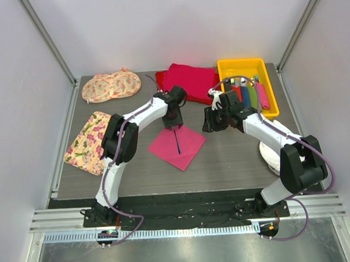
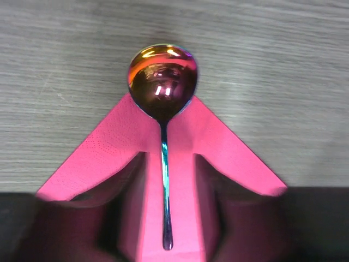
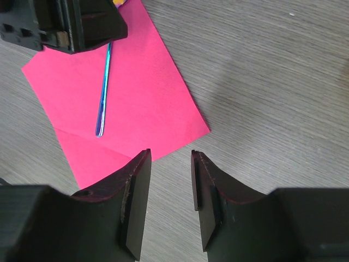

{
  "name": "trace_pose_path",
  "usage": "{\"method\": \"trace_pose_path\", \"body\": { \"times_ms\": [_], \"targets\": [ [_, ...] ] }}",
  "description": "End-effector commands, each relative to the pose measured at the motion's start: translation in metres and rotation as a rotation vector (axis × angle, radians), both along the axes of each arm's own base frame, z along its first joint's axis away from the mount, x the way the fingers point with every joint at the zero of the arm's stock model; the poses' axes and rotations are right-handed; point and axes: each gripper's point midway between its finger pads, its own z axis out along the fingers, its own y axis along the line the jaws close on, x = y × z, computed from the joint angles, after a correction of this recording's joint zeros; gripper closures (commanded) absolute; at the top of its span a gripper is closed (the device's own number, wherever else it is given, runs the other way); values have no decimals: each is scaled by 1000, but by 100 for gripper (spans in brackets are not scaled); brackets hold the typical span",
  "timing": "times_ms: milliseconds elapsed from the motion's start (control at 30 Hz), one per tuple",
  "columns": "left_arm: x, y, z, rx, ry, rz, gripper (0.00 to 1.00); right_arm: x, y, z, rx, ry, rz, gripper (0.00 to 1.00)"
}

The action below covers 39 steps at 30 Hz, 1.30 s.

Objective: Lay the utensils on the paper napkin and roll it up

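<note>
Hanging over the paper napkin (image 2: pixel 229 158), the left tool (image 1: pixel 173 122) is keeping its jaws apart, one on each side of the spoon (image 2: pixel 162 82) handle, with a gap on both sides. The spoon is lying on the napkin, its bowl reaching past the corner onto the bench (image 1: pixel 234 157). The right tool (image 3: pixel 170 164) is hovering near the napkin's edge, its jaws a little apart and holding nothing.
</note>
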Motion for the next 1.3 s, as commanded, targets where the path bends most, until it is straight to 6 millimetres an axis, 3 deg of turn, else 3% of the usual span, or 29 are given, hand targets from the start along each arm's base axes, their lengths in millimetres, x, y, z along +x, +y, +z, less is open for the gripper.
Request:
{"method": "trace_pose_path", "body": {
  "times_ms": [0,33,100,133,167,233,267,300,333,367,400,433,533,633,700,733,933,1133,1267],
  "targets": [
    [19,-8,95,-105,-171,-62,46,8,11,10,46,-28,33,57],
    [17,-6,118,-122,-212,-99,42,7,12,8,52,-19,39,58],
    [12,2,132,-127,-233,-134,40,5,18,5,75,-4,66,60],
    [9,7,155,-157,-275,-151,40,4,20,3,83,0,71,60],
    [6,23,145,-137,-255,-165,40,3,21,-3,83,14,76,62],
    [-1,39,152,-163,-253,-203,39,4,26,-7,89,16,84,63],
    [-2,60,162,-169,-271,-233,39,1,29,-13,88,33,94,65],
    [-10,77,149,-143,-240,-250,40,1,32,-15,90,29,103,65],
    [-15,86,146,-159,-223,-285,41,1,35,-17,89,33,108,66],
    [-14,111,154,-153,-243,-279,41,-1,38,-20,85,38,118,66],
    [-24,133,141,-93,-211,-351,41,-2,42,-26,84,46,128,67],
    [-28,142,141,-105,-209,-392,41,-2,43,-30,82,51,132,67],
    [-35,213,132,3,-193,-450,42,-4,49,-42,74,75,147,68],
    [-47,254,118,70,-134,-489,44,-8,53,-54,66,106,165,70],
    [-51,267,105,97,-72,-513,47,-13,56,-61,61,123,177,69],
    [-51,289,100,114,-53,-459,49,-14,57,-65,55,133,181,70],
    [-46,324,77,165,-38,-433,51,-25,63,-76,52,171,203,73],
    [-45,330,57,187,-1,-514,55,-44,66,-86,52,221,224,74],
    [-46,328,45,174,21,-584,57,-46,68,-83,60,221,224,75]
  ]
}}
